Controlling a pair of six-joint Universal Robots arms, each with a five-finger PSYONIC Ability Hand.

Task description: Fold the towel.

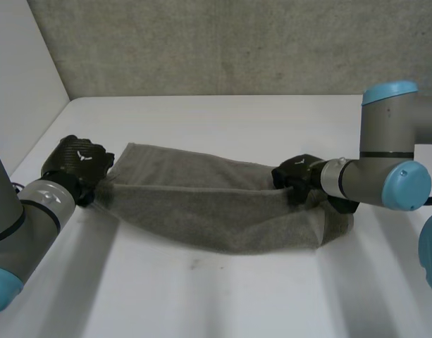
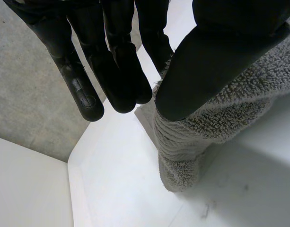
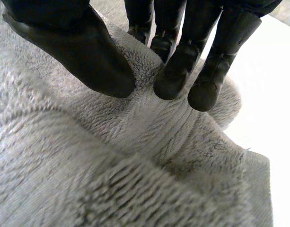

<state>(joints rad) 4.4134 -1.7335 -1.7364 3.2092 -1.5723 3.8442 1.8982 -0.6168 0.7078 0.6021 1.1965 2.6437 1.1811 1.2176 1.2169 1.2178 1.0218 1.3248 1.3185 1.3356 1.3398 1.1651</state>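
Here is one grey towel, stretched between two hands over the white table. The left hand pinches its left end between the thumb and nearly straight fingers. The right hand pinches a ridge near the right end (thumb against fingertips). The right arm partly covers that corner.

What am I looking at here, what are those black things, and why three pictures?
A robot with two arms at a white table; each arm ends in a black hand. The wide picture looks down from a camera between the arms. The two close-ups come from a camera on each wrist, looking along the palm. A grey towel stretches across the table. The left hand pinches one end, the right hand the other, each between thumb and fingers. The job is to fold it.
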